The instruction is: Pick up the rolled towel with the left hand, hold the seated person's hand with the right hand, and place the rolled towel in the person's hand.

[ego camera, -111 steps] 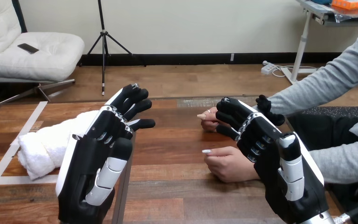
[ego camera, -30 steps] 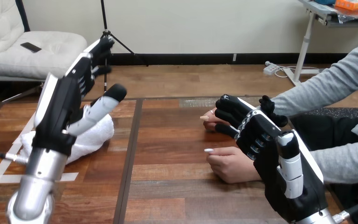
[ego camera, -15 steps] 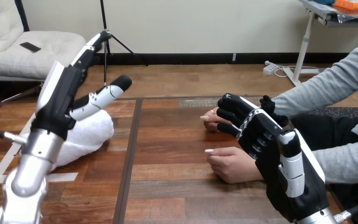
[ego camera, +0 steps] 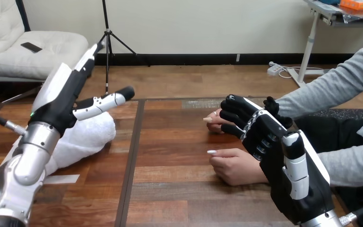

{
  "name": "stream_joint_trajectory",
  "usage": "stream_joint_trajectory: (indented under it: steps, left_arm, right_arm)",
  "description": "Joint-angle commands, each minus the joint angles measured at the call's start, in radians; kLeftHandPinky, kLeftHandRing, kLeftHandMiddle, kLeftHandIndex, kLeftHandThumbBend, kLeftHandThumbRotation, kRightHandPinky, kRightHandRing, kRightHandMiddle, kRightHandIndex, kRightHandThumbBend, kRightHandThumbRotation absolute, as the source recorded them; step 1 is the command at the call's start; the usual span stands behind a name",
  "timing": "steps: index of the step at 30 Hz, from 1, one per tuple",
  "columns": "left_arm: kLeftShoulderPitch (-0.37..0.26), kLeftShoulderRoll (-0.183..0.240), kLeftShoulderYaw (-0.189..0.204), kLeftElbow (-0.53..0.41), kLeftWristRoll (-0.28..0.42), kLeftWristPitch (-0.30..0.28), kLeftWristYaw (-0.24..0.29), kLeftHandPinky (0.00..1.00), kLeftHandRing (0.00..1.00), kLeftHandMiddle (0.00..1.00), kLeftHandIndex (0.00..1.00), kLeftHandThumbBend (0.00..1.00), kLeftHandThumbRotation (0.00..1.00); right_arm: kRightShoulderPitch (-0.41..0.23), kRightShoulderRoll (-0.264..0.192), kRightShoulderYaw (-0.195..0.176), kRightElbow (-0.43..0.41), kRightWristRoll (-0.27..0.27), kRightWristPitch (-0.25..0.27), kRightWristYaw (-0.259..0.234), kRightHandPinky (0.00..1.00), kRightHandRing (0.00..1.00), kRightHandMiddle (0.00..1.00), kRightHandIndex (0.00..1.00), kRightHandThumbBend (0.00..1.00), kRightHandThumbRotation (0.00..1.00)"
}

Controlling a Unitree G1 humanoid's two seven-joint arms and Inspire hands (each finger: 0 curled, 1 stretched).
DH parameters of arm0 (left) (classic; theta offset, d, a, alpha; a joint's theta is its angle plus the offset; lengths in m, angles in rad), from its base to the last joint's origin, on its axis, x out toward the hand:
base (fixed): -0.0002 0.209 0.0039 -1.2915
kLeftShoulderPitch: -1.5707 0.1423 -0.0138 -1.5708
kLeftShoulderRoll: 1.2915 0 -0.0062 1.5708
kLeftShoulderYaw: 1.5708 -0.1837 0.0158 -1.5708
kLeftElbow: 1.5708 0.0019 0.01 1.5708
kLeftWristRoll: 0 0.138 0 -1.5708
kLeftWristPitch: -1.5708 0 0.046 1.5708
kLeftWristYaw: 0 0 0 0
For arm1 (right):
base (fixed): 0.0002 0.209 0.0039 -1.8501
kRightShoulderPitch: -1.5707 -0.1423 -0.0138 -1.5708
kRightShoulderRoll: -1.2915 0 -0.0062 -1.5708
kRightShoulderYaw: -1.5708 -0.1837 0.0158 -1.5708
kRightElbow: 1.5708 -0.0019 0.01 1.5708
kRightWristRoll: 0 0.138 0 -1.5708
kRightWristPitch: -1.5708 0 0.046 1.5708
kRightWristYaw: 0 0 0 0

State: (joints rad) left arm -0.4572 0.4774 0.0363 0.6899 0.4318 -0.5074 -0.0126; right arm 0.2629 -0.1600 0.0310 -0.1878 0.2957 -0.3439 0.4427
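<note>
The towel (ego camera: 87, 137), rolled, lies at the left of the wooden surface (ego camera: 170, 142), below the raised left hand (ego camera: 59, 101), whose fingers are straight and grip nothing. The right hand (ego camera: 272, 142), fingers relaxed and empty, hangs beside the person's hands (ego camera: 236, 168), which rest on the surface; whether they touch is unclear.

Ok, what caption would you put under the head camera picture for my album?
Robot's open left hand over the rolled towel, right hand raised beside the person's hands.
</note>
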Motion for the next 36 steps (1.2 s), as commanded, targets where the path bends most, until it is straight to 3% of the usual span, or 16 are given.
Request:
stream_joint_trajectory:
  steps: [1, 7, 13, 22, 36]
  left_arm:
    - [-0.103, 0.026, -0.044, 0.032, 0.049, 0.034, 0.055, 0.81, 0.93, 0.97, 0.98, 0.98, 0.8]
    - [-0.144, 0.044, -0.094, 0.084, 0.122, 0.084, 0.109, 0.76, 0.91, 0.96, 0.98, 1.0, 0.79]
    - [-0.179, 0.059, -0.141, 0.135, 0.182, 0.124, 0.153, 0.77, 0.92, 0.96, 0.97, 1.0, 0.77]
    - [-0.225, 0.073, -0.194, 0.219, 0.227, 0.137, 0.203, 0.82, 0.93, 0.96, 0.97, 1.0, 0.73]
    - [-0.289, 0.082, -0.258, 0.334, 0.26, 0.179, 0.234, 0.88, 0.94, 0.96, 0.96, 1.0, 0.7]
  right_arm:
    - [-0.077, 0.002, -0.01, -0.011, -0.003, -0.013, -0.004, 0.87, 0.89, 0.88, 0.86, 0.78, 1.0]
    - [-0.083, 0.002, -0.011, -0.004, 0.002, -0.02, 0.002, 0.88, 0.89, 0.88, 0.86, 0.79, 1.0]
    - [-0.087, 0.001, -0.011, -0.001, 0.003, -0.019, 0.006, 0.88, 0.89, 0.88, 0.85, 0.79, 1.0]
    - [-0.09, 0.0, -0.013, 0.003, 0.004, -0.021, 0.008, 0.88, 0.89, 0.87, 0.85, 0.8, 1.0]
    - [-0.092, 0.004, -0.013, 0.008, 0.01, -0.025, 0.014, 0.88, 0.89, 0.88, 0.85, 0.78, 1.0]
